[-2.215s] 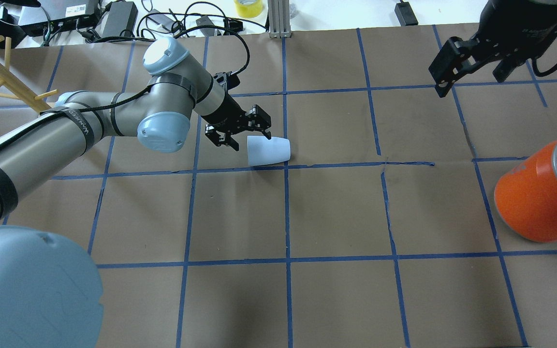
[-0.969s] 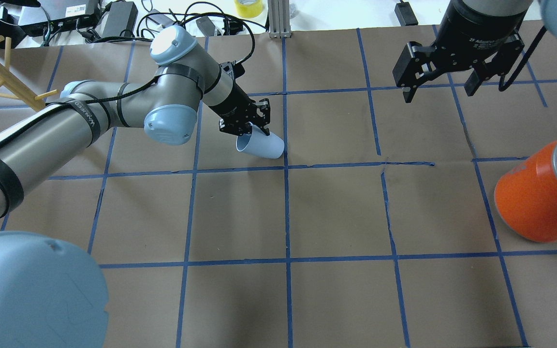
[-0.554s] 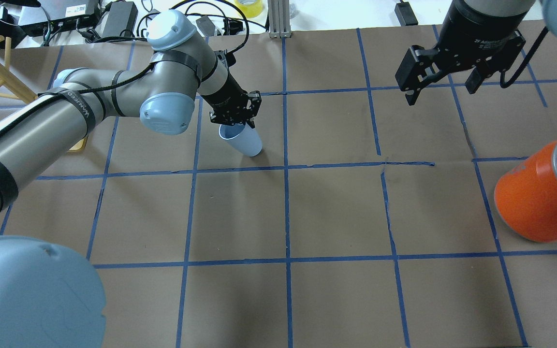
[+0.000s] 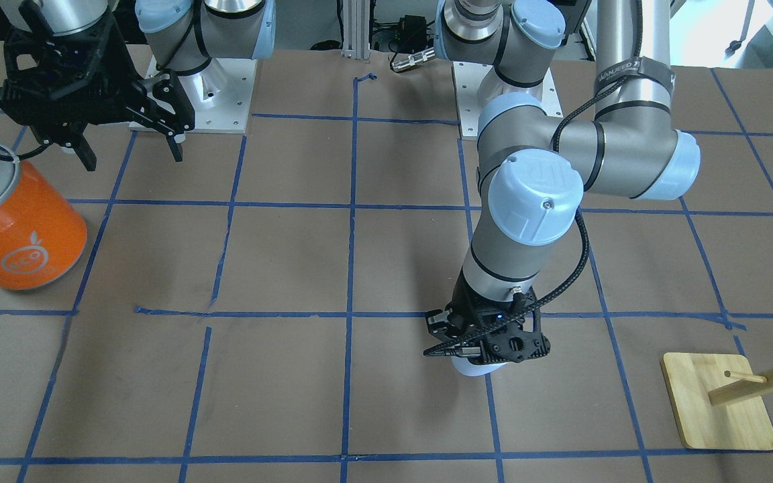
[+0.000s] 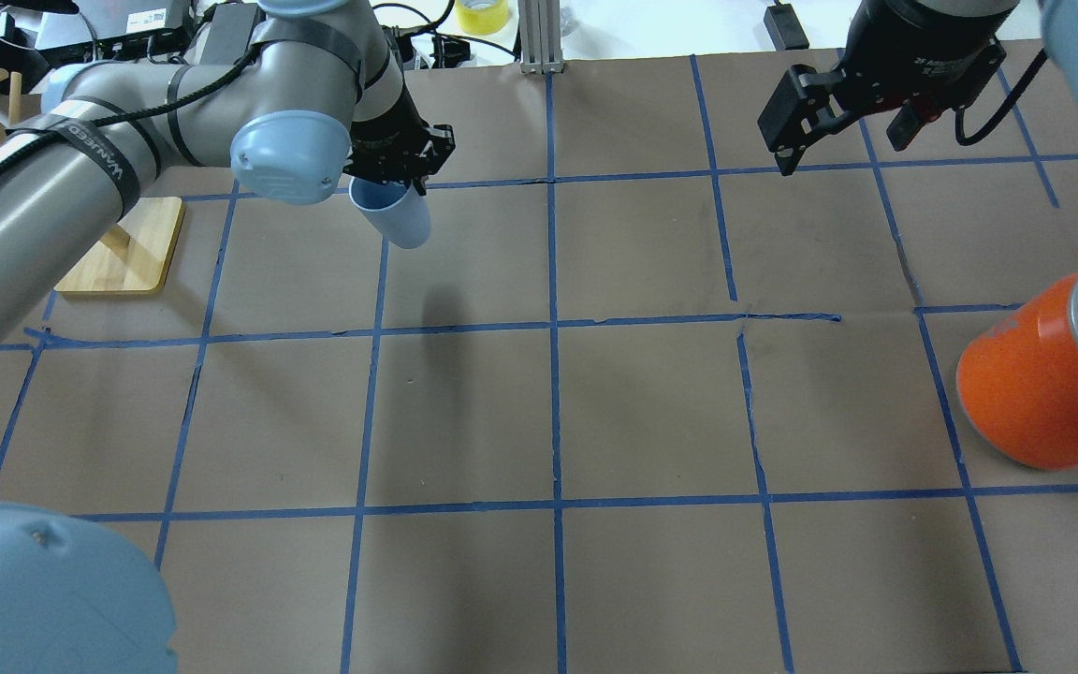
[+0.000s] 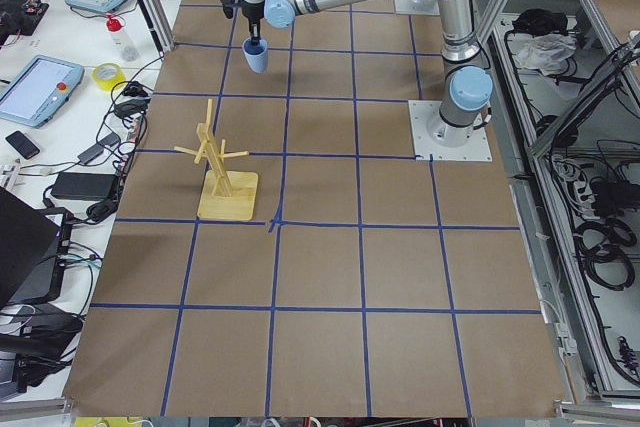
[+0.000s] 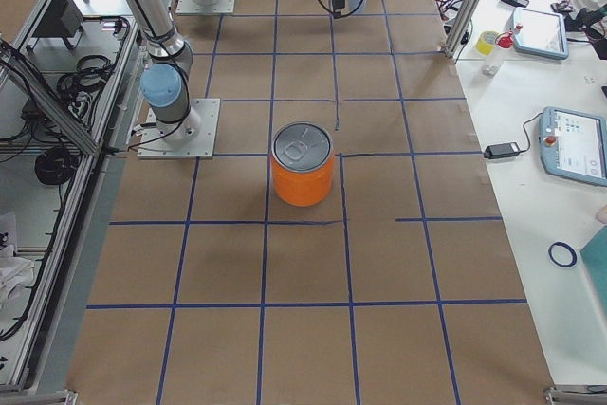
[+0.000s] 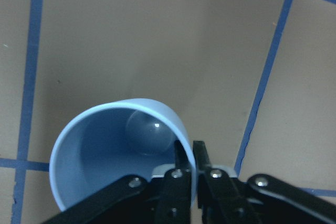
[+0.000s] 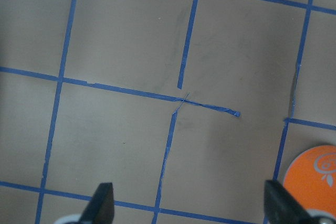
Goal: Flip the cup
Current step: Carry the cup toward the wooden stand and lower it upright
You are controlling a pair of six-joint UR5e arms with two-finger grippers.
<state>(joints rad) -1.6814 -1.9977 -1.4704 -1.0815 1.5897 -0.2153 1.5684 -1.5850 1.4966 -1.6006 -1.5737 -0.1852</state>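
We see the left gripper [image 8: 187, 153] pinched tight on the rim of the lavender-blue cup [image 5: 400, 223], with one finger inside the wall and one outside. The cup hangs clear of the brown paper table [image 5: 651, 412], mouth up and slightly tilted. The right gripper [image 9: 189, 205] hovers with jaws spread wide, holding nothing, near the orange can [image 5: 1030, 388].

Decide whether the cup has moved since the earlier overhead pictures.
Yes. Held by the left gripper, the cup has moved left and back, away from the central vertical tape line.
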